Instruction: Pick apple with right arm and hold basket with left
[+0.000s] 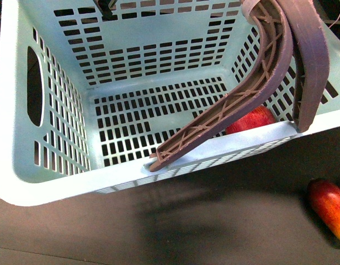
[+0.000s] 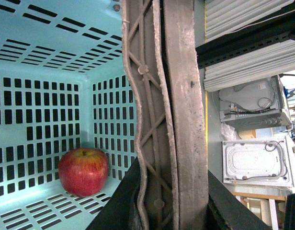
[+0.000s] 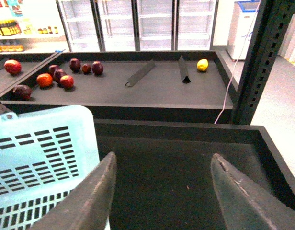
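Observation:
The light turquoise basket (image 1: 59, 160) fills the front view, tilted, with its two brownish-mauve handles (image 1: 269, 72) swung up at the right. The small red apple (image 1: 251, 120) lies inside it on the slotted floor, partly hidden behind the near wall and a handle. In the left wrist view the apple (image 2: 84, 171) sits in a corner of the basket (image 2: 42, 62). My left gripper (image 2: 169, 211) is shut on the handles (image 2: 171, 96). My right gripper (image 3: 163, 165) is open and empty over a dark shelf, with the basket's wall (image 3: 42, 158) beside one finger.
A longer oval red-and-yellow fruit (image 1: 329, 207) lies on the dark surface outside the basket at the right. In the right wrist view a farther shelf (image 3: 152, 91) holds several dark red fruits (image 3: 56, 76), a yellow fruit (image 3: 202, 64) and two dividers. A metal post (image 3: 262, 57) stands beside it.

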Controlling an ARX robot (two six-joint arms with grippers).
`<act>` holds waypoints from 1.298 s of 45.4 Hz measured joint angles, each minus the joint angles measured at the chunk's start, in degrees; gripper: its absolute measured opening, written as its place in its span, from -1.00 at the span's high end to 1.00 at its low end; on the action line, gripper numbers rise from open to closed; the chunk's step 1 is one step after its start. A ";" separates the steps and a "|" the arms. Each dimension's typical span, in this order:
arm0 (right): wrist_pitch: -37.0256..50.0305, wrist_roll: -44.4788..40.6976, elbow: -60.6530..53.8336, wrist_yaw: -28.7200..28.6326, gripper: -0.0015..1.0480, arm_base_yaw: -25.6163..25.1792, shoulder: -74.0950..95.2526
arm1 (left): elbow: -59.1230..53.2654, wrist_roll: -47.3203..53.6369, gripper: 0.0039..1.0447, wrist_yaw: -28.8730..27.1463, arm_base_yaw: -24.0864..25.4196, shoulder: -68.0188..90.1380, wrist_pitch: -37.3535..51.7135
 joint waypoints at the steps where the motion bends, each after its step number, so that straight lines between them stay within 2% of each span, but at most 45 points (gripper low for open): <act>1: 0.09 -0.07 -0.39 0.02 -0.09 0.00 -0.33 | 0.00 0.02 0.64 0.00 0.00 0.00 0.00; 19: -0.24 -1.05 -9.53 -0.09 0.95 0.00 -9.55 | -0.02 0.02 0.65 -0.07 0.00 0.00 0.00; 30: -3.15 -1.27 -13.42 -0.09 0.96 0.00 -16.17 | -0.02 0.02 0.65 0.00 0.00 0.00 0.00; 43: -10.56 -1.27 -17.11 -0.07 0.96 0.00 -27.30 | -0.02 0.02 0.65 -0.11 0.00 0.00 0.00; 48: -9.81 -1.29 -18.82 -0.04 0.96 0.00 -29.11 | 0.00 0.00 0.65 0.04 0.00 0.00 0.00; 59: -17.84 -1.29 -18.84 -0.11 0.96 0.00 -37.73 | -0.02 0.02 0.65 -0.15 0.00 0.00 0.00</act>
